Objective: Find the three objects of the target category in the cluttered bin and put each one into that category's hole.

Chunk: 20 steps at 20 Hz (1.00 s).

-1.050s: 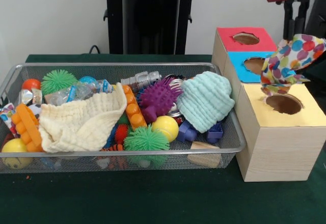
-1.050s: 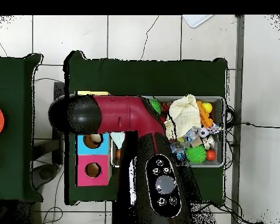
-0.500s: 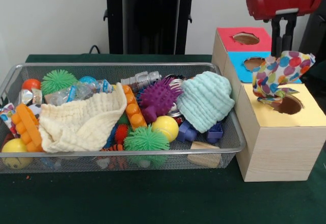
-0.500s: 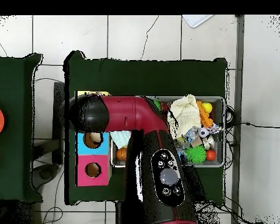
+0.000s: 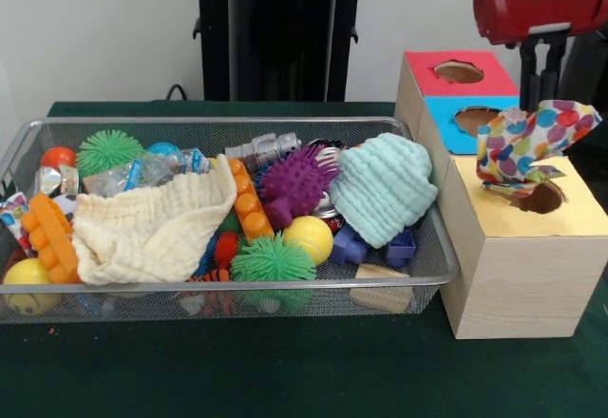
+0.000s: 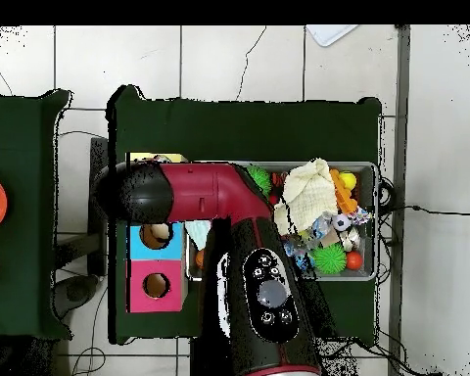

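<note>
Hanging cloth: the polka-dot cloth [image 5: 528, 147] droops over the hole [image 5: 539, 198] of the yellow box [image 5: 532, 266], its lower folds at the hole's rim.
Gripper: the dark fingers [image 5: 544, 71] come down from the red arm [image 5: 540, 8] just behind the cloth's top; they pinch it and hold it up.
Cloth against gripper: directly below and in front of the fingers, bunched up at their lower end.
Other boxes: the blue box [image 5: 456, 123] and the red box [image 5: 454, 71] stand in a row behind the yellow one.
Bin: the wire basket [image 5: 228, 290] lies beside the boxes, holding a cream cloth [image 5: 152, 228], a mint cloth [image 5: 385, 188], a purple spiky ball [image 5: 294, 182] and a yellow ball [image 5: 309, 237].
Overhead: the arm [image 6: 205, 191] hides the boxes' yellow end.
</note>
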### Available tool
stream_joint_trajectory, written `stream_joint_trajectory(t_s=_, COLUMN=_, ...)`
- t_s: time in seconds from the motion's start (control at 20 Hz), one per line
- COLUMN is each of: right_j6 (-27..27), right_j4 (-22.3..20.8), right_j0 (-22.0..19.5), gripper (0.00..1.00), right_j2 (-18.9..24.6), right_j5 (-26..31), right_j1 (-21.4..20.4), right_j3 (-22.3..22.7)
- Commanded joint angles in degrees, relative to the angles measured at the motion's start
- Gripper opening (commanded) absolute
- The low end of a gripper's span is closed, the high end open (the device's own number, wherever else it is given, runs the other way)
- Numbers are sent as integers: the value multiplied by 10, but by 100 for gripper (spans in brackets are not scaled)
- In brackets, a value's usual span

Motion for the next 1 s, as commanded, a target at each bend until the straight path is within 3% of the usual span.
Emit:
stream_joint_trajectory(t_s=0.05, right_j6=78, right_j4=11, right_j0=13, gripper=0, right_j2=14, right_j5=9, right_j1=6, right_j3=24)
stream_joint_trajectory(t_s=0.65, right_j6=81, right_j4=29, right_j0=26, gripper=0, right_j2=12, right_j5=10, right_j1=-3, right_j3=31)
stream_joint_trajectory(t_s=1.0, right_j6=43, right_j4=26, right_j0=-5, gripper=0, right_j2=23, right_j5=2, right_j1=-11, right_j3=55)
